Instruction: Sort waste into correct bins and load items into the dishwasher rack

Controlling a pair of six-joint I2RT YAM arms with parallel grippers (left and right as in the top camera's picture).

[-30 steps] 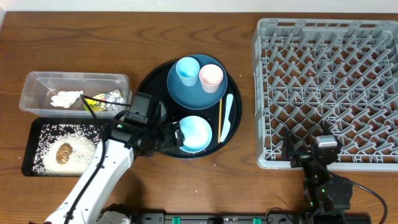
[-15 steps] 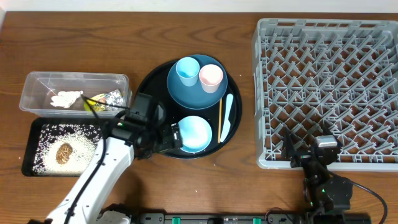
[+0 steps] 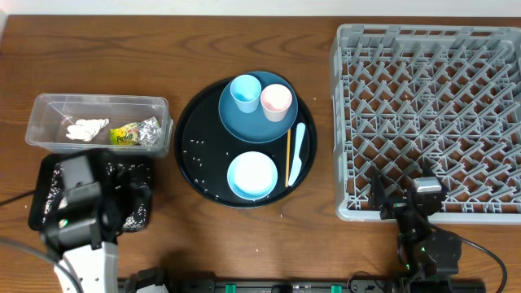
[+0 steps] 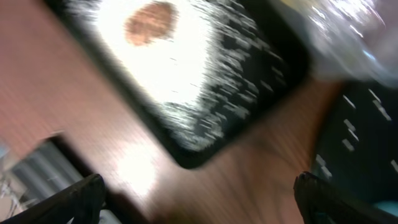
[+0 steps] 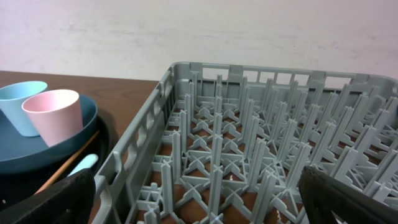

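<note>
White knife point(image 3: 296, 155), wooden chopstick point(image 3: 287, 156): long axes front-to-back, lying left of right gripper point(image 3: 400, 198); left gripper point(image 3: 130, 202) farther. Both spread wide, empty.

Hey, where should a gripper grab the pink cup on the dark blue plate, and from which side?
Probably the rim of the pink plastic cup, from above, one finger inside and one outside, on the side away from the light-blue cup. It stands upright, mouth open, on the round dark-blue plate, and that neighbour crowds its other side.
</note>
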